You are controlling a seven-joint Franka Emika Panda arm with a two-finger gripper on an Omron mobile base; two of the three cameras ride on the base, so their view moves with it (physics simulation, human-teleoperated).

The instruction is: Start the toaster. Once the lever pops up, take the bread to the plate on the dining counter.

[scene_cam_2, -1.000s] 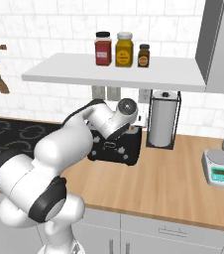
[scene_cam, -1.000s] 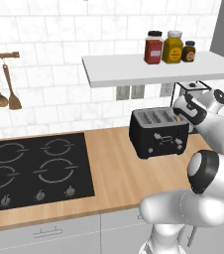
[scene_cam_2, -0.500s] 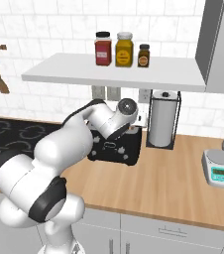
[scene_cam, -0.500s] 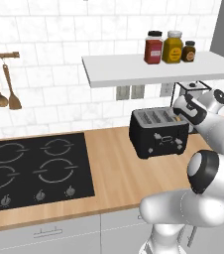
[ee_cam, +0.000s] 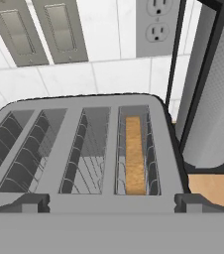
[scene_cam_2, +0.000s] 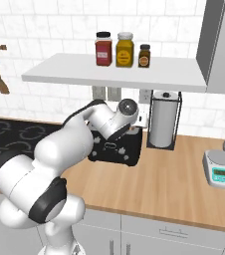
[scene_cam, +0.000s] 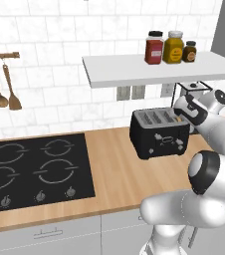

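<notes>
The black boxy toaster (scene_cam: 159, 133) with a silver slotted top is partly hidden by the white arm at centre in the right base view. The golden-brown bread slice (ee_cam: 135, 154) is seen edge-on in the rightmost slot, close beside the paper-towel roll (ee_cam: 214, 99). The gripper (ee_cam: 112, 201) is held wide open above the toaster, empty.

Glossy white arm (scene_cam_2: 59, 149) of thick rounded segments, bulbous at the bends. Black collars and bands at the joints, widest on the lowest elbow (scene_cam_2: 47, 199). Round dark-grey end cap on one upper joint (scene_cam_2: 128, 106). Slim white wrist (scene_cam: 191, 107) with a black band. No visible cables, screws or markings.
</notes>
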